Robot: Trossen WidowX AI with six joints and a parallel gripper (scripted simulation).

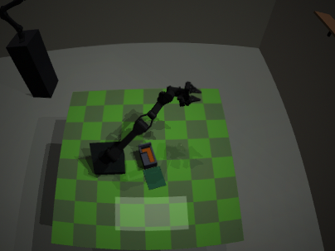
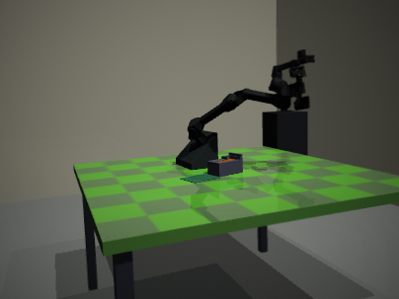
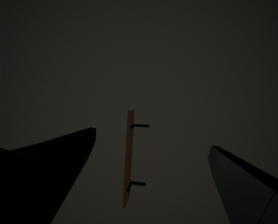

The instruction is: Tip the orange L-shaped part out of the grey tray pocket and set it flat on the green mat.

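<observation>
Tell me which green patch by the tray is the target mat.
The small dark green mat touching the grey tray, darker and smaller than the table's checker squares.

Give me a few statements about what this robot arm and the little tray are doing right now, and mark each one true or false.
1. The orange part lies in the grey tray. True.
2. The gripper is pressing on the part. False: it is raised, far from the tray.
3. The gripper's fingers stand wide apart with nothing between them. True.
4. The dark green mat lies beside the tray. True.
5. The part rests on the mat. False: the mat carries nothing.
</observation>
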